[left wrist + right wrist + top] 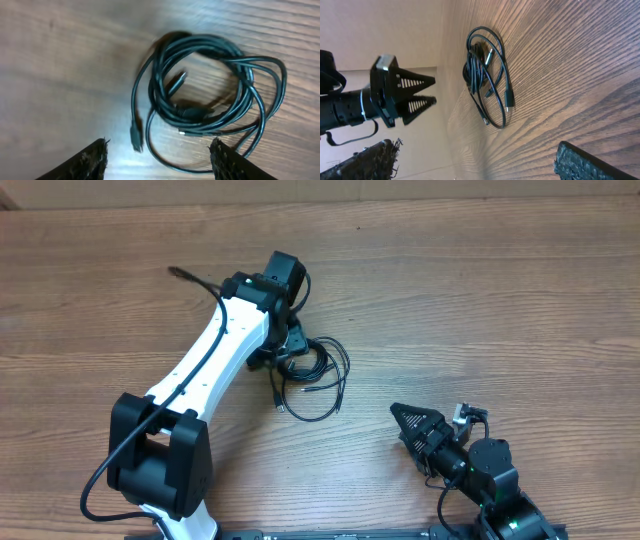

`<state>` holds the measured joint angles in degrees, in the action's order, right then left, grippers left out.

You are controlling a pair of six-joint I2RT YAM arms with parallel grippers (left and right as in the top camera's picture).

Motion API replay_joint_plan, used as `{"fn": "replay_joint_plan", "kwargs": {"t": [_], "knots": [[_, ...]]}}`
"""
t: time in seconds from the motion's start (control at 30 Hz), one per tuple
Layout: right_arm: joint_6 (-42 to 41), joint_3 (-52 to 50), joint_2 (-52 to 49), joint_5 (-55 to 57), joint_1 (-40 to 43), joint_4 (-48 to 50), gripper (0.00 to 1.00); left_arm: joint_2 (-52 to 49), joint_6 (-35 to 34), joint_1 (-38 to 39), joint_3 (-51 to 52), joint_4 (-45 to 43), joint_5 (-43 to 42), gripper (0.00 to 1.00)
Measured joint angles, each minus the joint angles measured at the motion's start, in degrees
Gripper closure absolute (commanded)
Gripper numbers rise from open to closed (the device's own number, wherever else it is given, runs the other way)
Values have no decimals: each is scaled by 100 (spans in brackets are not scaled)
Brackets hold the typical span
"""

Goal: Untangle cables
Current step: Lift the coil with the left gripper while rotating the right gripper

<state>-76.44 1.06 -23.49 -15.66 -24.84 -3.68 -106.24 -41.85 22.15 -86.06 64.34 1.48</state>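
The cables [312,370] lie as one loosely coiled bundle of thin black cords with small plug ends, on the wooden table near its middle. In the left wrist view the cables [192,112] lie just ahead of the fingers, and one plug end lies between the fingertips. My left gripper [284,356] hangs over the left edge of the bundle, open [159,150] and empty. My right gripper [402,417] is at the lower right, well apart from the cables, open [475,147] and empty. The right wrist view shows the cables [472,75] and the left gripper [431,93] next to them.
The wooden table [480,300] stretches around the bundle. The left arm's white link [215,355] crosses the left half, with its thick black cable [195,280] arching above. The right arm's base [500,480] sits at the front right edge.
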Motion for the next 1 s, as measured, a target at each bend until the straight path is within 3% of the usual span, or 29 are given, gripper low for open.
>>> {"fn": "replay_joint_plan", "kwargs": {"t": [0.27,0.43,0.73,0.9,0.97,1.0], "knots": [[24,0,0,0,0,-2,0,0,-2496,26,767,-581,-566,34],[192,-2,0,0,0,-2,0,7,-3027,39,1353,-1449,-597,36],[280,0,-94,0,-2,2,0,7,-3239,37,1779,-2391,-588,46],[297,0,-313,0,0,0,0,7,-3305,39,1790,-2406,-522,73],[295,0,-400,-2,0,-2,0,7,-3316,39,1797,-2371,-507,94],[297,-2,-461,-9,0,0,0,7,-3289,39,1799,-2365,-507,96]]}}
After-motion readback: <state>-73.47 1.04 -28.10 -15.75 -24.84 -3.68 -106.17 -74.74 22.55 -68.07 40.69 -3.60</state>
